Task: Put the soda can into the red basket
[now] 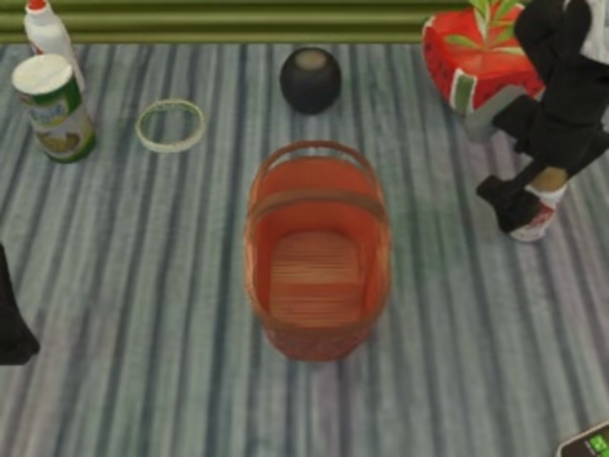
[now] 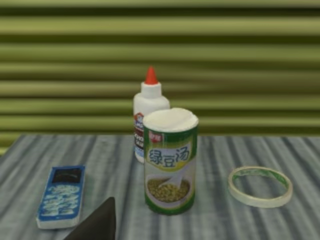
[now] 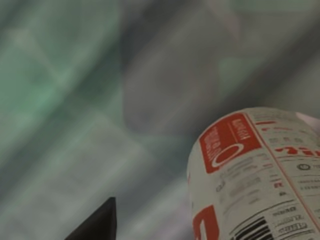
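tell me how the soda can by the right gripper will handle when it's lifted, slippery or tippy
The soda can looks smooth and printed, so probably a bit slick between the fingers of the right gripper. It is a small, narrow cylinder, so likely light, easy to tip if nudged, and apt to roll if it falls on the table.

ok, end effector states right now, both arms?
Left end effector: parked at the table's left edge, state cannot be told.
Right end effector: at the soda can; grip cannot be told.

A woven, slatted look is shown by the red basket (image 1: 317, 252). A smooth printed wrap is seen on the soda can (image 3: 255, 180). The table (image 1: 143, 286) is covered in matt, striped, cloth-like grain.
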